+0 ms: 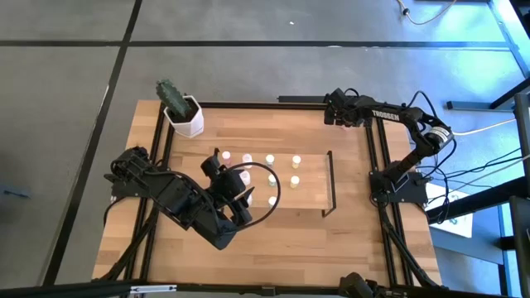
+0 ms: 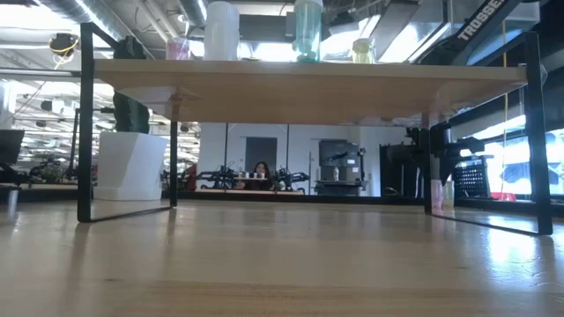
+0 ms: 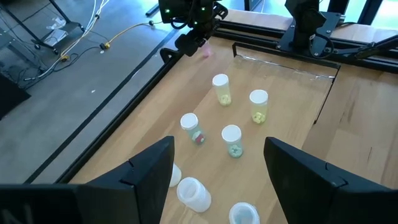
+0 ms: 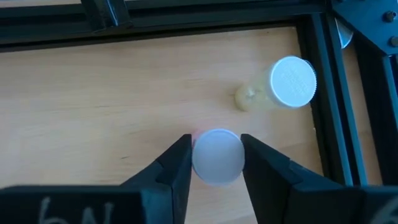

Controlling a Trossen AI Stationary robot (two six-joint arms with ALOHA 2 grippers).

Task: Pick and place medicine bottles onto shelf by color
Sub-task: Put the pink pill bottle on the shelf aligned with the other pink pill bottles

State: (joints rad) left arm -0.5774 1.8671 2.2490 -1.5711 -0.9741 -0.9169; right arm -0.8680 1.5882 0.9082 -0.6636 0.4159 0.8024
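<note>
The medicine bottles stand in two groups. Most of them are upright on the shelf point(image 1: 319, 178), the low light-wood board in the middle of the table point(image 1: 273, 248). In the left wrist view, two yellow bottles point(image 3: 221, 89) are at the far end of the shelf, side by side but apart. Nearer to the camera stand two pale green bottles, one with something reddish in it, also apart, and more white caps show close below the fingers. Two other bottles are at the far right corner of the table, off the shelf. There the right gripper point(image 4: 216, 163) has its fingers on both sides of one bottle with a white cap point(image 4: 217, 155); the fingers touch or nearly touch the cap, and a little pink shows at its edge. Whether the grip is already firm cannot be told. Near it another yellow bottle point(image 4: 283, 87) stands upright, close to the black table frame point(image 4: 323, 74).

The left gripper point(image 3: 217, 171) hovers over the left end of the shelf with its fingers wide apart and nothing between them. A white hexagonal pot with a cactus point(image 1: 182, 112) stands at the far left corner of the table, well apart from both grippers.
</note>
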